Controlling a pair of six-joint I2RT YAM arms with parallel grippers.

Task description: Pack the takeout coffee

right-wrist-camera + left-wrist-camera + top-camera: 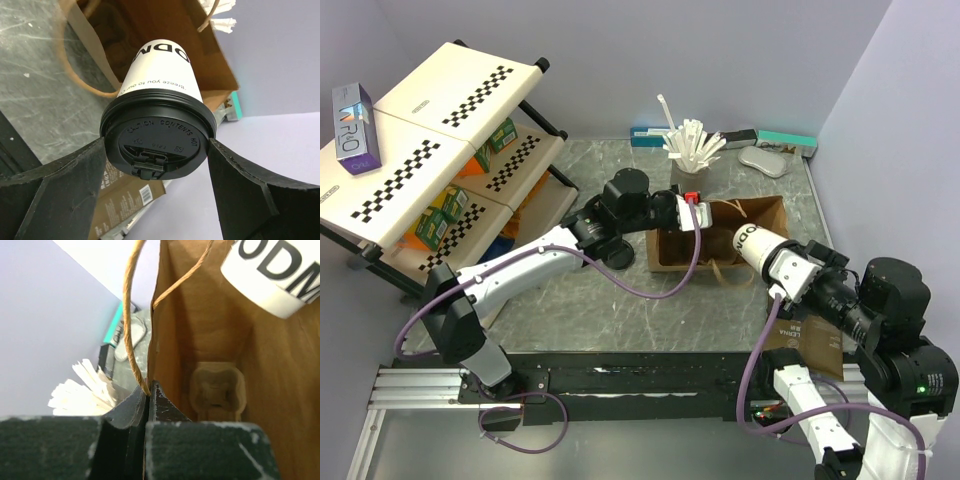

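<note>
While pinned at its rim, paper bag point(720, 240): brown, mouth open, pulp cup carrier point(217, 392) deep inside.
Left gripper point(150, 390): fingers together, clamped on the bag's edge beside a twine handle point(129, 315).
Right gripper point(157, 150): jaws wide, gripping the takeout coffee point(755, 245) at its lid end.
Takeout coffee: white cup, black lid point(160, 142) on, tilted base-first at the bag's mouth.

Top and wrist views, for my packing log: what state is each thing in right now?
Coffee cup, lidded, tipped on its side, held in the air with its base at the bag's mouth.
Lid, pressed onto the cup.
Paper bag, open, rim pinched.
Cup carrier, inside the bag, at its bottom.
Left fingers, shut on the bag's rim.
Right fingers, clamped on the cup at its lid end.
</note>
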